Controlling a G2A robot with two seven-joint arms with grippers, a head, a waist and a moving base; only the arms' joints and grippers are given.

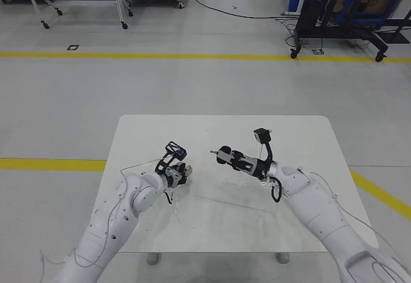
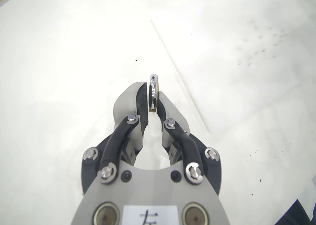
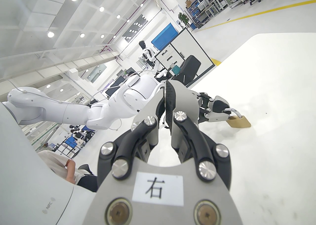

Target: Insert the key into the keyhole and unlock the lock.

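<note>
Left gripper: you have it slightly open around the padlock, with a gap between the left pad and the silver shackle. From the left wrist you see the lock edge-on, with its long axis in line with the fingers. The brass body points out past the tips, away from the wrist. In the top view the body sits on the side of that gripper facing the other arm, so the lock's axis runs roughly across the table, left to right. In the right wrist view the body's far end looks down on the tabletop, shackle end higher; you cannot tell whether it touches.

Right gripper: its fingers are pressed together, with no gap to be seen between the pads. In the top view a thin dark sliver, the key, sticks out from the tips. Its long axis follows the line of the fingers and points toward the left arm's side of the table. The right wrist view hides the key between the pads.

Key and padlock: apart, with bare tabletop between them. The key tip lies slightly farther from the robot than the lock. The keyhole is not visible.
</note>
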